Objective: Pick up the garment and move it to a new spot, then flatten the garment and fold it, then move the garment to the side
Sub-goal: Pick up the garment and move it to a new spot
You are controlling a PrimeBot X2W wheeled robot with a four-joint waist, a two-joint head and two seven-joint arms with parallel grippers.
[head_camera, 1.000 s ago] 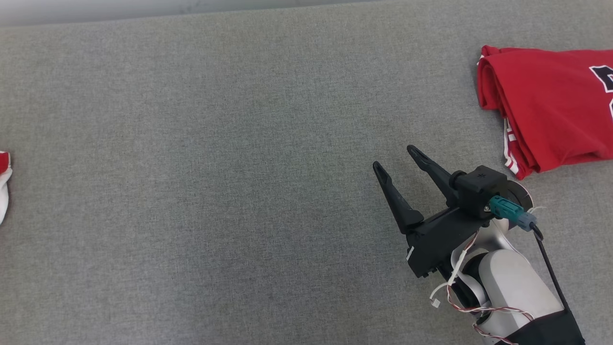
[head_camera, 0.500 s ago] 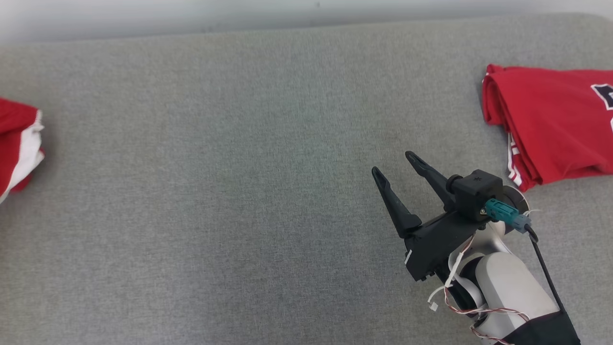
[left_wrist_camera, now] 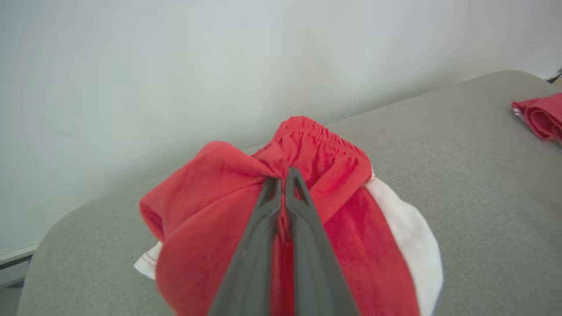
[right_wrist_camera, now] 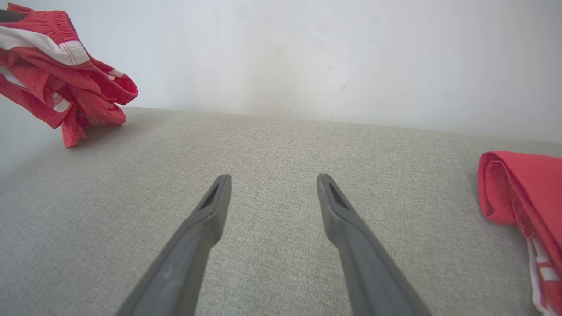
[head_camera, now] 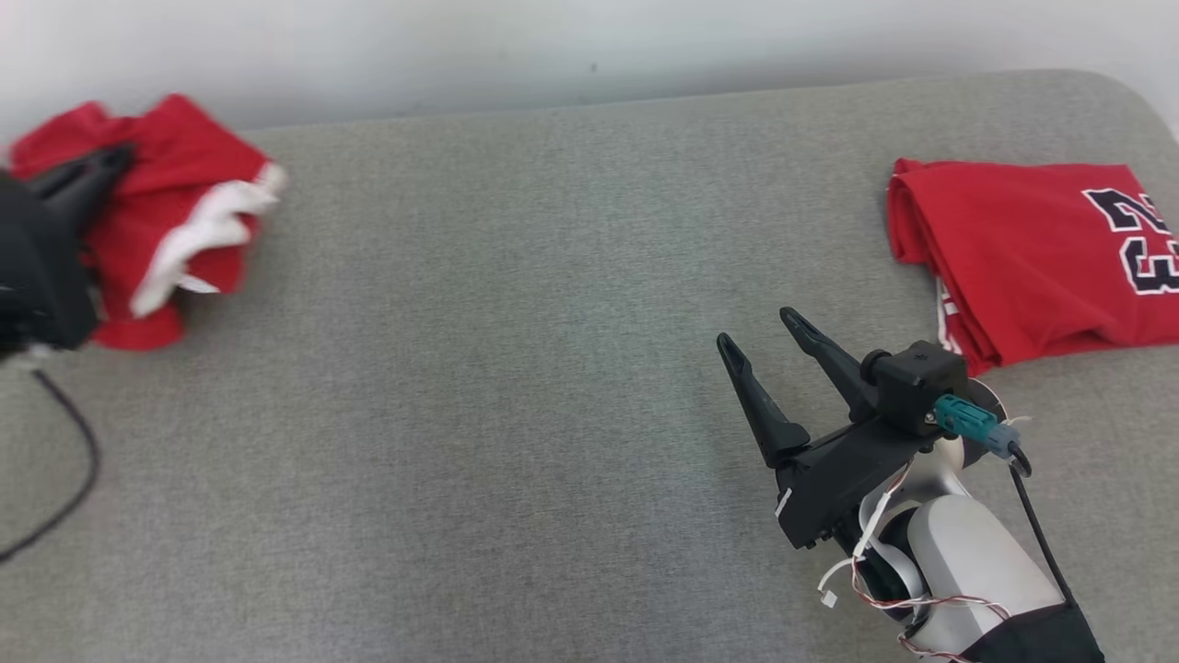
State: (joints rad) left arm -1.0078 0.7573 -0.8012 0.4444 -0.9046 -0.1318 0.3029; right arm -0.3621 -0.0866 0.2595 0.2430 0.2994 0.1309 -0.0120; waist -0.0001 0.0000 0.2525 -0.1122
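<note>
Grey upholstered surface [head_camera: 479, 387] before a pale wall [head_camera: 553, 37], with two red items of clothing and both grippers.
At the far left corner of the surface, the left gripper [left_wrist_camera: 283, 181] was clenched on a bunched red garment [left_wrist_camera: 338, 149] with white trim, its fingers pinching the cloth just below the gathered waistband. The right gripper [head_camera: 757, 328] hovered over bare upholstery at the lower right, jaws spread and holding nothing. A folded red jersey [head_camera: 1022, 249] bearing dark numerals lay flat near the right edge, beside that gripper but apart from it.
</note>
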